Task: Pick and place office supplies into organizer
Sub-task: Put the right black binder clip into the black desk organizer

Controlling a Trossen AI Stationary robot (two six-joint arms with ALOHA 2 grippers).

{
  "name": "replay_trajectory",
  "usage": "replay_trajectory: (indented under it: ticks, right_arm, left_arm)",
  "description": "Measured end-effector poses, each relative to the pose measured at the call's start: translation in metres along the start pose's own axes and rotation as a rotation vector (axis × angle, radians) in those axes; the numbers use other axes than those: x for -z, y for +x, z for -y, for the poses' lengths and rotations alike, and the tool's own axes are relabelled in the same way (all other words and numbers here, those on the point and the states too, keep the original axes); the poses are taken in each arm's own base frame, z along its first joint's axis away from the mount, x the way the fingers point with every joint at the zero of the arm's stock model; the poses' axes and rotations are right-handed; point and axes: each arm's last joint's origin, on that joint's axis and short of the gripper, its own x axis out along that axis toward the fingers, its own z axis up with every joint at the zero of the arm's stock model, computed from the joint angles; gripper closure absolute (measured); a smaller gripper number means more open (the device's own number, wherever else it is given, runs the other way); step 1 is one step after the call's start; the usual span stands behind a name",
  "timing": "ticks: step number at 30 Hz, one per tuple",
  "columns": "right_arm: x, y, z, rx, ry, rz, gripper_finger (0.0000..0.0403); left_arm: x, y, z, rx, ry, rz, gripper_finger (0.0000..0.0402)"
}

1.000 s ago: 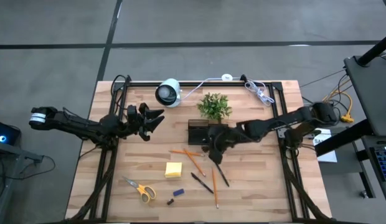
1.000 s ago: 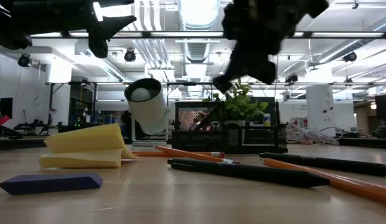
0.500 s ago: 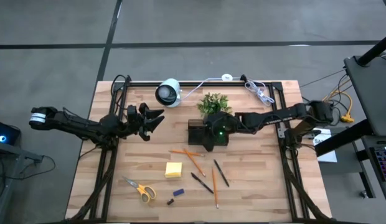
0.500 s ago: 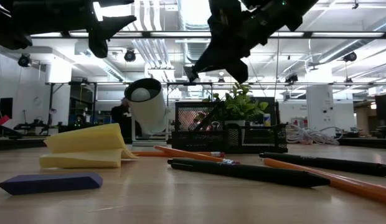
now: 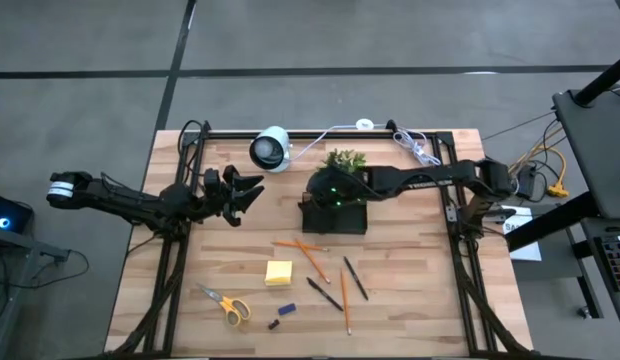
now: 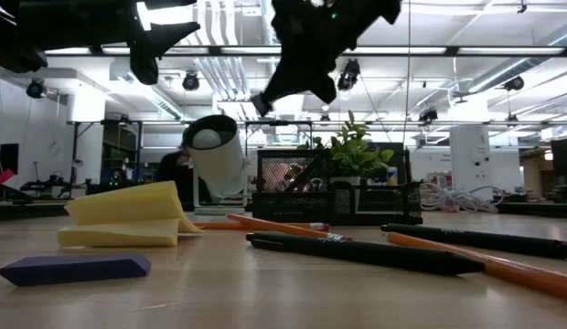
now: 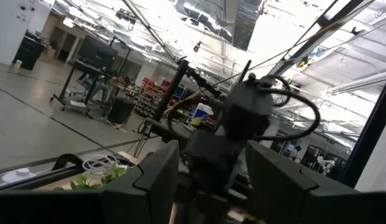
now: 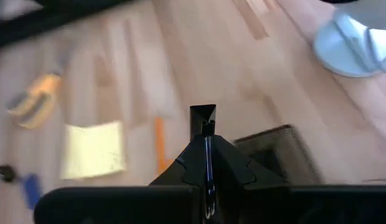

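The left arm lies stretched low across the bench's [image 5: 410, 300] left side, its left end effector [image 5: 248, 191] hanging well above the wood with its fingers parted and nothing between them, near the white round lamp [image 5: 271, 148]. On the bench in front lie the scissors [image 5: 226, 305], the yellow sticky-note pad [image 5: 279, 272], the small blue block [image 5: 286, 309] and the loose pencils and pens [image 5: 330, 275]. The right arm reaches straight out leftward from the bench's right edge, and its right end effector [image 5: 325, 190] hovers over the black organizer [image 5: 334, 215] beside the plant [image 5: 342, 160], fingers pressed together on a thin dark pen [image 8: 207, 162].
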Motion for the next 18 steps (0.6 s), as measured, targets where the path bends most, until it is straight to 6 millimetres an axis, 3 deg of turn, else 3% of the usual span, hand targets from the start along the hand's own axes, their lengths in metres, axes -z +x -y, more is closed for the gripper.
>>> replay_trajectory:
  ticks: [7,18]
  right_arm:
    - [0.003,0.015,0.001,0.036,-0.124,-0.168,0.0394]
    - [0.019,0.034,0.003,0.015,-0.237,-0.252,0.0394]
  left_arm:
    - [0.0,0.0,0.0,0.0,0.0,0.0,0.023]
    - [0.0,0.0,0.0,0.0,0.001,0.0,0.023]
